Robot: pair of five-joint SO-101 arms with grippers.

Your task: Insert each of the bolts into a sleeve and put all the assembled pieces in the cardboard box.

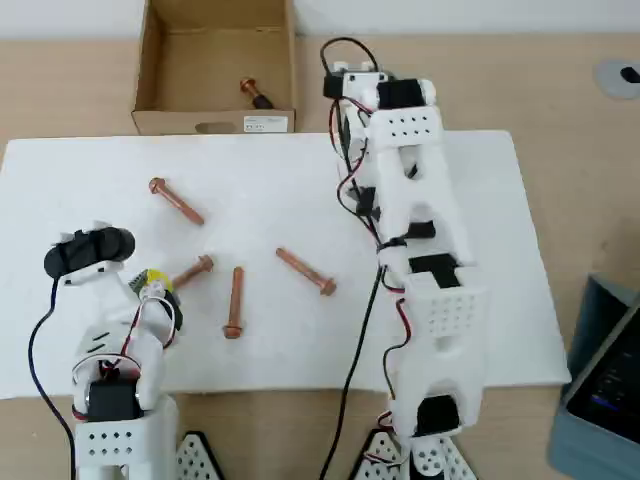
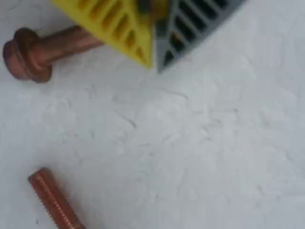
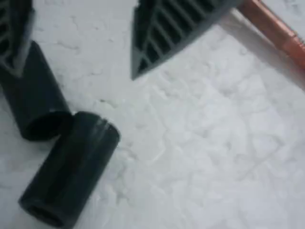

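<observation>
one sleeved bolt [image 1: 252,93] sits in the eleven o'clock brown cardboard box [image 1: 215,122]; four copper bolts [image 1: 306,271] lie loose, left fingers [image 2: 114,24] closed beside one bolt [image 2: 43,50], right fingers [image 3: 181,24] spread beside two black plastic sleeves [image 3: 71,171].

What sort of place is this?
Probably a robotics lab or hobby workbench: a pair of small robot arms sits at a wooden table, with copper bolts on a white mat and a cardboard box beyond.
</observation>
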